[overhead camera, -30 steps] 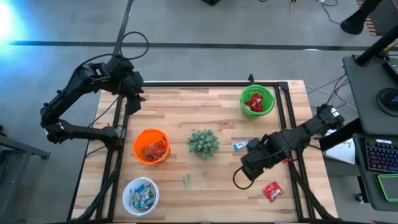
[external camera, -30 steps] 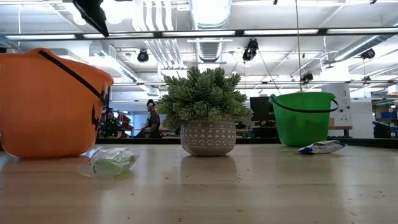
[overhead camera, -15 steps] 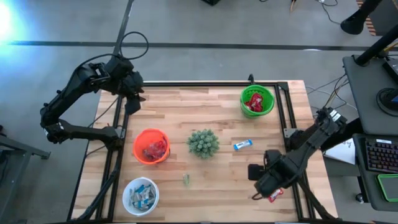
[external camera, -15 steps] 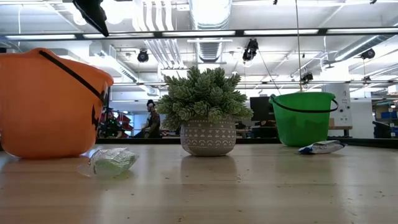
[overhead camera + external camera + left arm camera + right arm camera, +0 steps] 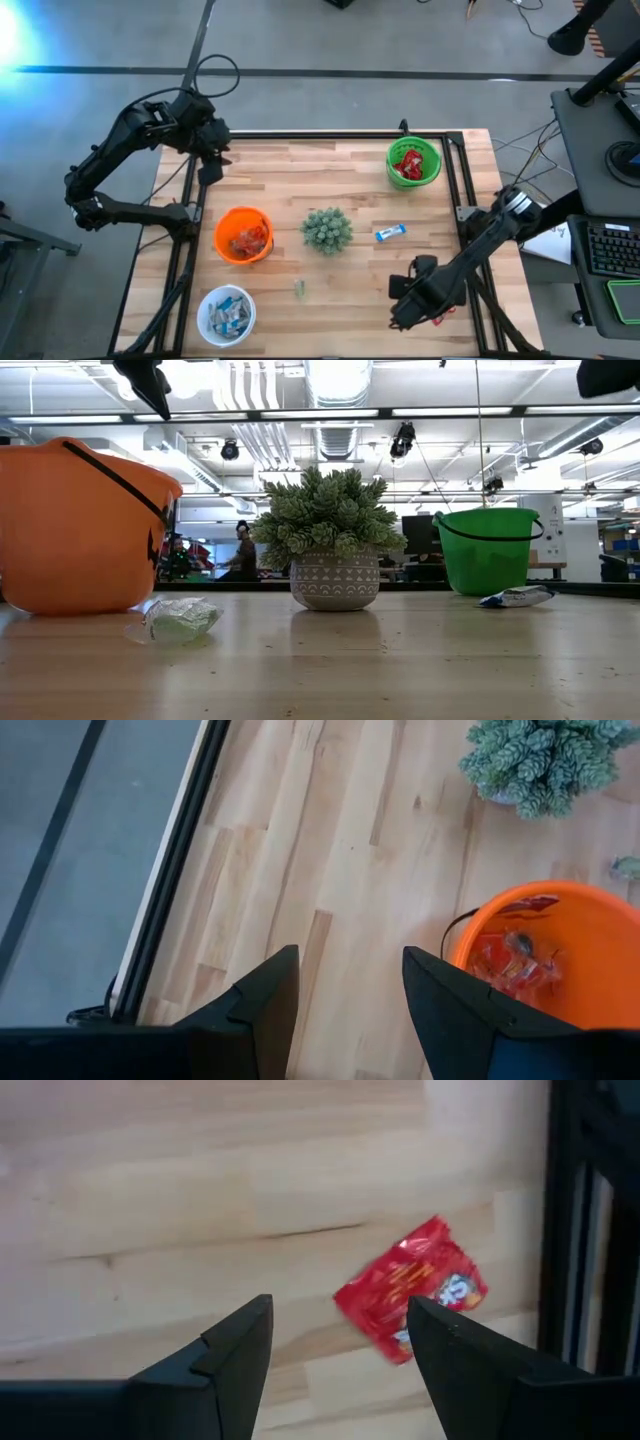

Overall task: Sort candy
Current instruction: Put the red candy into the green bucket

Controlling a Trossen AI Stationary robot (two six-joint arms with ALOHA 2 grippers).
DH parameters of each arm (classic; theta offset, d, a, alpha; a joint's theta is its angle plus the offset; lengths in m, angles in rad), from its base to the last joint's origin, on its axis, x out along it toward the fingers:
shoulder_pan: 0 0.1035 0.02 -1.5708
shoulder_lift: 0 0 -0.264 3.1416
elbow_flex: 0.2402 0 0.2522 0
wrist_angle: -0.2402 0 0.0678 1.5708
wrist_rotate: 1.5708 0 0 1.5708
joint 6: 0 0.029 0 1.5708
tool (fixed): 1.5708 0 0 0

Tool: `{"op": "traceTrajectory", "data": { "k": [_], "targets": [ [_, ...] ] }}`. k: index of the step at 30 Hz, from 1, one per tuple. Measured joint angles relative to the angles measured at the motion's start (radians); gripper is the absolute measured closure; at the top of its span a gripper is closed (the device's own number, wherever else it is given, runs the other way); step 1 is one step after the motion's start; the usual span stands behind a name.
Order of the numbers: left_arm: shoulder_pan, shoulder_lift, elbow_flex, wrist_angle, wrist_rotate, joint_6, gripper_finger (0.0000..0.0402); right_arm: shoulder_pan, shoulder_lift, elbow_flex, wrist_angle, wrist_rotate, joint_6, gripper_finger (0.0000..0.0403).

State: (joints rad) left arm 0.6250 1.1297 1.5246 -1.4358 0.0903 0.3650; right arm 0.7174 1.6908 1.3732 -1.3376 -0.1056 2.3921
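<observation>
My right claw (image 5: pixel 335 1355) hangs partly open near the worktop's front right corner — the red packet (image 5: pixel 410 1288) lies flat just beyond its fingertips, long axis diagonal. My left claw (image 5: pixel 345 1000) waits, parted and empty, at the back left edge.

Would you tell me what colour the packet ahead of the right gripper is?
Red packet, clearest in the right wrist view.
</observation>
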Motion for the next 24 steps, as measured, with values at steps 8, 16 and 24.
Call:
{"op": "traceTrajectory", "data": {
  "k": [8,16,24],
  "targets": [
    [0.000,0.000,0.000,-0.008,-0.003,0.014,0.0240,0.012,-0.004,-0.092,0.053,-0.041,0.028,0.0179],
    [0.000,0.000,0.000,-0.009,-0.003,0.009,0.0240,0.056,-0.134,-0.213,0.118,-0.052,0.047,0.0179],
    [0.000,0.001,0.000,-0.009,-0.002,-0.025,0.0240,0.105,-0.229,-0.369,0.320,-0.052,0.057,0.0179]
  ]
}}
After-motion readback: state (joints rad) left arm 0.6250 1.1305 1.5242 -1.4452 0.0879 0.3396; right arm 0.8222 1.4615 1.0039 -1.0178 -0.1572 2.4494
